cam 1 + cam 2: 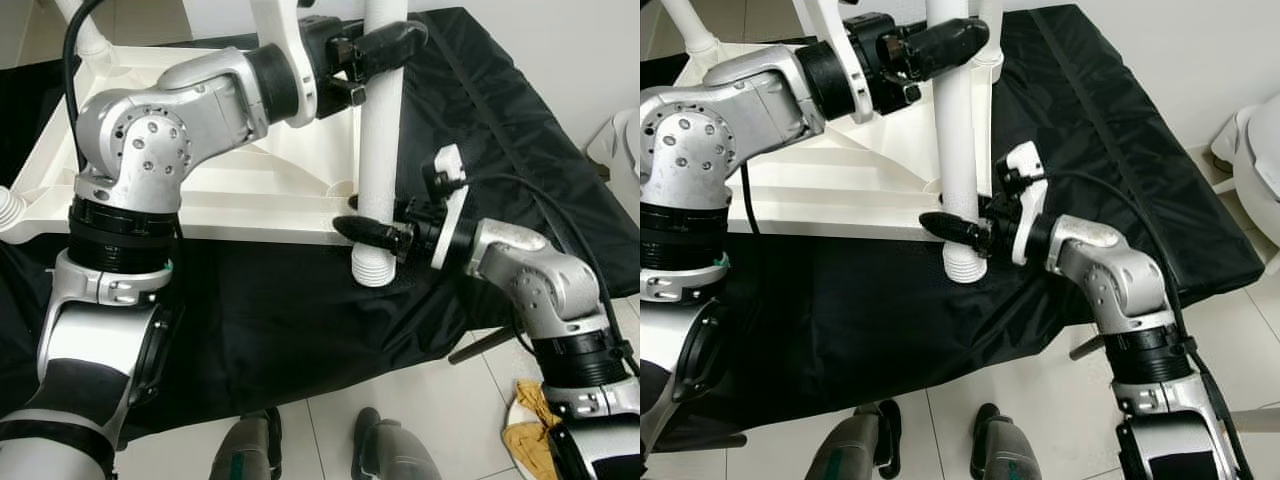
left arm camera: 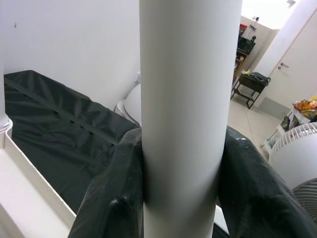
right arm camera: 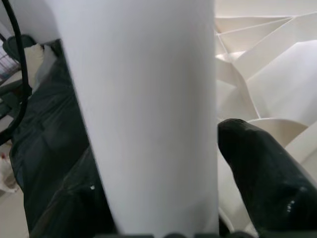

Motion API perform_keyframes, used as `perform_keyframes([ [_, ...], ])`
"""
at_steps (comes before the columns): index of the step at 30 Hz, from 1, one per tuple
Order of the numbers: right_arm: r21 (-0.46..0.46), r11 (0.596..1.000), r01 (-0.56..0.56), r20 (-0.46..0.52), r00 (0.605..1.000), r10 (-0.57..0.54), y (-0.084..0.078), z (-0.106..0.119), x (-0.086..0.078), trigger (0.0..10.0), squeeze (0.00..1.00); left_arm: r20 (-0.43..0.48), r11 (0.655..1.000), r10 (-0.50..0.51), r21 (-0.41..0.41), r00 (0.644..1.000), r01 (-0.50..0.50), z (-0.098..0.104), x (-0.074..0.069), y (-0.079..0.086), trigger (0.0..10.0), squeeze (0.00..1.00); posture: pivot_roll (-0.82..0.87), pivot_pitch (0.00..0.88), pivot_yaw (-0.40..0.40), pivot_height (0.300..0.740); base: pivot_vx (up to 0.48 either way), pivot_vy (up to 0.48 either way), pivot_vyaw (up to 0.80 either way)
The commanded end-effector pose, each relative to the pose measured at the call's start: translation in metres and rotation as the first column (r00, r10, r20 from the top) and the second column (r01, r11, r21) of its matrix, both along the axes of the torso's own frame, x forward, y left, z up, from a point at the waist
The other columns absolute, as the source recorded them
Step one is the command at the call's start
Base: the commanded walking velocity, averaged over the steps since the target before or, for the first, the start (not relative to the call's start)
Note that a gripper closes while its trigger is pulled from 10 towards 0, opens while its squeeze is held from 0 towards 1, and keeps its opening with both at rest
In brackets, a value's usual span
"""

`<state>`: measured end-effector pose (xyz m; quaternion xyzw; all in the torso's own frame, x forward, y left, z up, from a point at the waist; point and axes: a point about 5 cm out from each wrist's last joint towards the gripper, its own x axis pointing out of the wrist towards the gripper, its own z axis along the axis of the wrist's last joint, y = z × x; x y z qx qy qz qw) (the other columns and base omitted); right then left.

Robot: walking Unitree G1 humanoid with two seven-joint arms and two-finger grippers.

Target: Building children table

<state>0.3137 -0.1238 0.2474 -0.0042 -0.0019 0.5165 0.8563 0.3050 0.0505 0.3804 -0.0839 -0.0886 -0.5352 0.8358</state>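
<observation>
A white round table leg (image 1: 381, 140) is held upright at the near right corner of the upturned white tabletop (image 1: 240, 190). Its threaded lower end (image 1: 372, 268) is held above the black cloth just outside the corner. My left gripper (image 1: 385, 45) is shut on the leg high up, and its black fingers (image 2: 111, 198) wrap both sides of the tube. Low down, just above the thread, my right gripper (image 1: 375, 232) is shut on the same leg, with one fingertip (image 3: 262, 178) pressed against it beside the ribbed underside of the top.
A black cloth (image 1: 480, 110) covers the low surface under the tabletop. Another white leg (image 1: 85, 30) rises at the far left corner. A white object (image 1: 620, 145) sits at the right edge, yellow cloth (image 1: 535, 425) lies on the tiled floor, and my feet (image 1: 310, 445) stand below.
</observation>
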Motion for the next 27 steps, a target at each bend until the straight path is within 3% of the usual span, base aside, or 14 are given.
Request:
perform_keyframes([
  [1, -0.006, 1.000, 0.008, -0.006, 1.000, -0.008, -0.0017, 0.0015, 0.0011, 10.0, 1.00, 0.090, 0.965, -0.263, 0.041, 0.961, 0.260, 0.0054, -0.0196, -0.0097, 10.0, 0.00, -0.01, 0.172, 0.013, 0.740, 0.000, 0.000, 0.00],
  [4, -0.006, 1.000, 0.007, -0.010, 1.000, -0.007, -0.0019, 0.0014, 0.0011, 10.0, 1.00, 0.090, 0.965, -0.263, 0.041, 0.960, 0.261, 0.0054, -0.0197, -0.0099, 10.0, 0.00, -0.01, 0.172, 0.013, 0.740, 0.000, 0.000, 0.00],
  [5, 0.002, 1.000, -0.023, -0.034, 0.999, 0.023, -0.0014, 0.0044, -0.0017, 10.0, 0.00, 0.095, 0.963, -0.269, 0.048, 0.958, 0.266, 0.0053, -0.0207, -0.0102, 10.0, 0.00, -0.01, 0.170, 0.013, 0.740, 0.000, 0.000, 0.00],
  [15, -0.032, 0.997, -0.072, -0.119, 0.991, 0.068, -0.0040, 0.0058, -0.0048, 10.0, 0.00, 0.110, 0.960, -0.278, 0.064, 0.954, 0.272, 0.0044, -0.0235, -0.0114, 10.0, 0.00, -0.01, 0.167, 0.008, 0.740, 0.000, 0.000, 0.00],
  [26, -0.052, 0.996, -0.072, -0.139, 0.988, 0.064, -0.0042, 0.0020, -0.0035, 10.0, 0.00, 0.118, 0.959, -0.283, 0.063, 0.952, 0.277, 0.0056, -0.0262, -0.0128, 10.0, 0.00, -0.01, 0.162, 0.008, 0.740, 0.000, 0.000, 0.00],
  [27, -0.051, 0.996, -0.071, -0.139, 0.988, 0.063, -0.0039, 0.0020, -0.0030, 7.3, 0.00, 0.119, 0.959, -0.283, 0.063, 0.952, 0.277, 0.0060, -0.0266, -0.0131, 10.0, 0.00, -0.01, 0.164, 0.006, 0.740, 0.000, 0.000, 0.00],
])
